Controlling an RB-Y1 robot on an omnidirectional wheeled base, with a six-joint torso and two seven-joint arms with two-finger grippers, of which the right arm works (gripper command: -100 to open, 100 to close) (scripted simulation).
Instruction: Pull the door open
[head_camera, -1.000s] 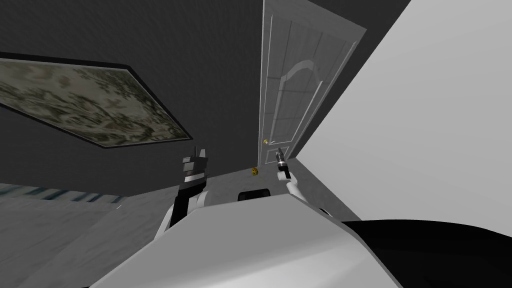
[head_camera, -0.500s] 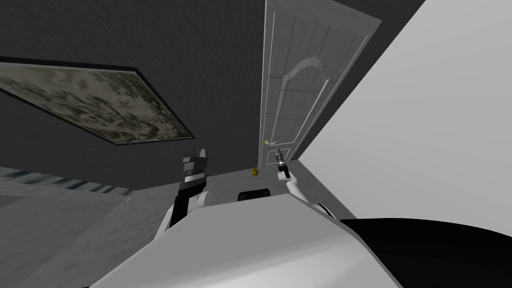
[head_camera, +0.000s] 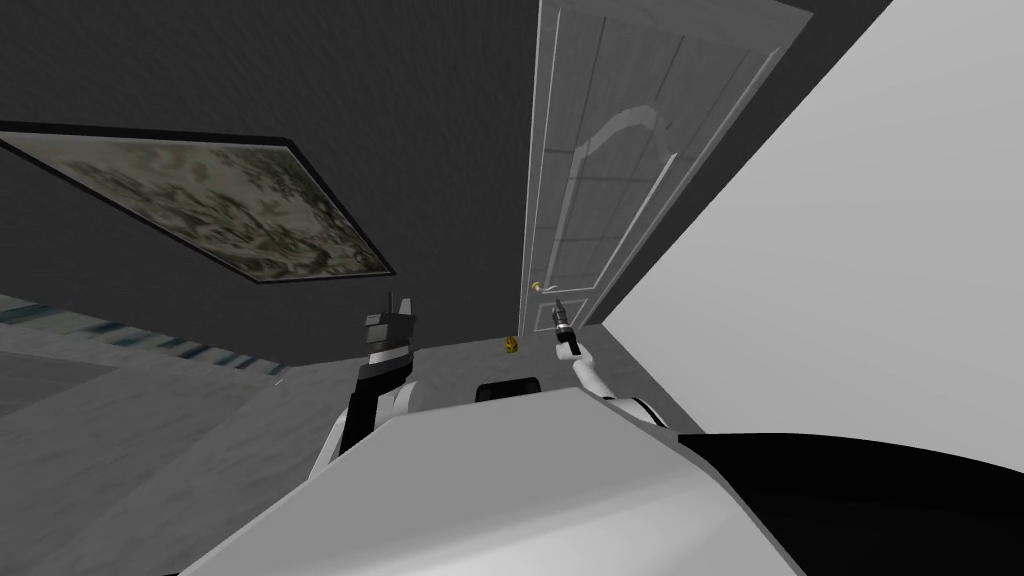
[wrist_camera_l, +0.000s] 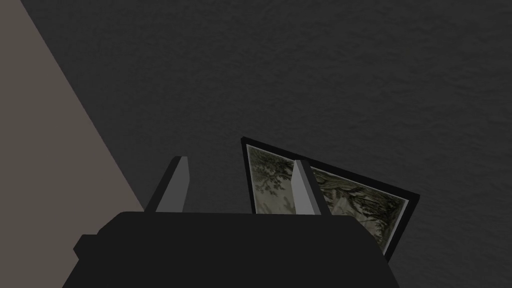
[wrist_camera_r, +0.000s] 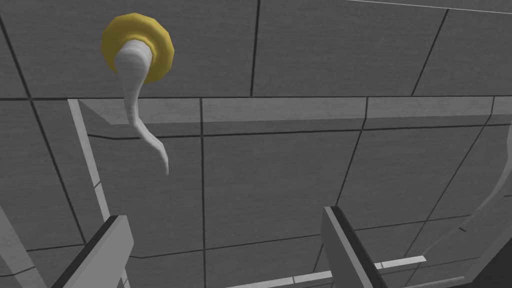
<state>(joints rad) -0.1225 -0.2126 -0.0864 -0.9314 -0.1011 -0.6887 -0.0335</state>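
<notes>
A grey panelled door (head_camera: 620, 160) stands in the dark wall ahead, close to the corner with a light wall on the right. Its curved white lever handle (head_camera: 547, 288) springs from a yellow rose. My right gripper (head_camera: 559, 308) is held up just below the handle and stands open. In the right wrist view the lever (wrist_camera_r: 142, 117) and its rose (wrist_camera_r: 138, 47) lie beyond my left finger, apart from the open gripper (wrist_camera_r: 227, 245), with the door panels (wrist_camera_r: 310, 165) close behind. My left gripper (head_camera: 396, 300) is raised at chest height, open (wrist_camera_l: 240, 187), holding nothing.
A small yellow object (head_camera: 511, 344) lies on the floor at the foot of the door. A large framed picture (head_camera: 230, 205) hangs on the dark wall to the left. The light wall (head_camera: 850, 260) closes in on the right.
The whole head view has shifted: the door has grown and slid slightly right, so I have moved nearer to it. My left arm keeps its pose; my right elbow has shifted a little.
</notes>
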